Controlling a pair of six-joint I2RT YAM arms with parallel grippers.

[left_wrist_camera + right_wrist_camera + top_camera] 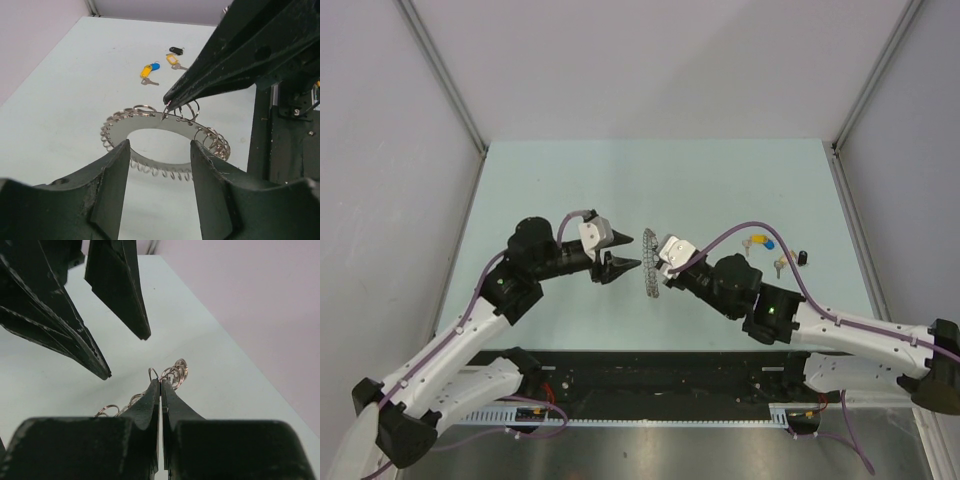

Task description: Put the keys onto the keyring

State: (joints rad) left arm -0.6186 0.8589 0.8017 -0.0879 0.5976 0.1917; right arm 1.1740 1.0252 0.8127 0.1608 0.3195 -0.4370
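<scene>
The keyring [651, 286] is a large silvery ring edged with small wire loops. It stands on edge above the table, and my right gripper [657, 263] is shut on its rim. In the right wrist view the jaws [160, 383] pinch the rim and loops of the keyring [176, 371] stick out past the tips. My left gripper [636, 251] is open just left of the ring, with nothing between its fingers [112, 175]. The keyring [150, 125] faces it. The keys [758, 242] lie on the table at the right; they show as yellow, blue and black tags [149, 70].
Grey walls and metal rails enclose the pale green table [570, 190]. A black key [802, 257] and a yellow one [781, 263] lie near the right edge. The black base plate [650, 375] runs along the near edge.
</scene>
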